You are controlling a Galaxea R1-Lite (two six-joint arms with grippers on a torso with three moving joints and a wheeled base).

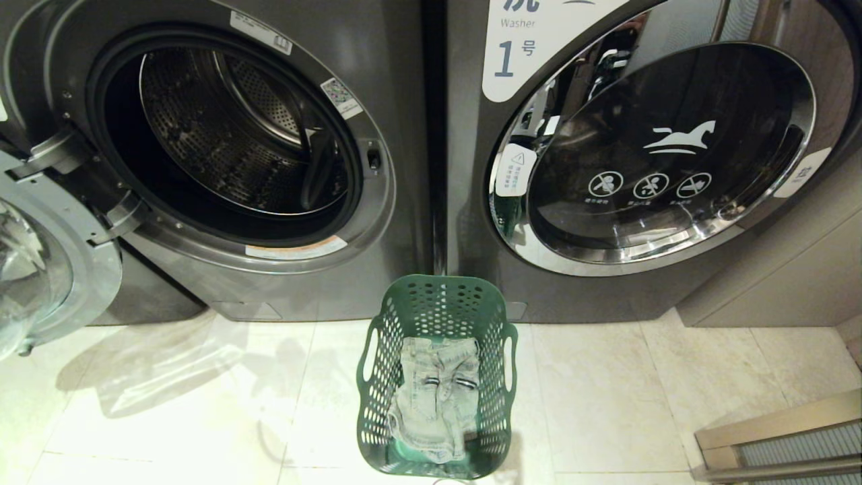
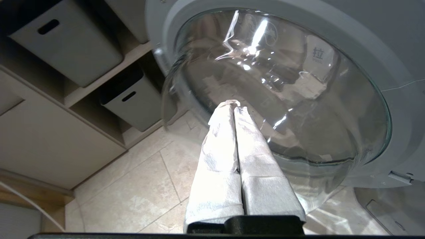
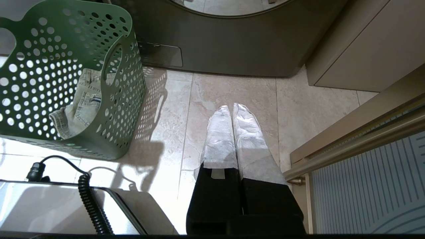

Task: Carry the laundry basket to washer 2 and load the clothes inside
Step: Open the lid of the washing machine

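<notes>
The green laundry basket (image 1: 436, 377) stands on the floor at the lower middle of the head view, its long axis running toward the machines, pale jeans (image 1: 438, 397) lying inside. The open drum (image 1: 229, 135) gapes at upper left. The left gripper (image 2: 233, 103), fingers pressed together and empty, points at the swung-open glass door (image 2: 275, 86), away from the basket. The right gripper (image 3: 230, 107), also closed on nothing, hangs just beside the basket and looks the nearer.

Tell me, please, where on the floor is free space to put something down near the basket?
Bare tiles lie left of the green basket, below the open washer, and right of it, toward the beige cabinet. The basket is clear of the swung-out door.
</notes>
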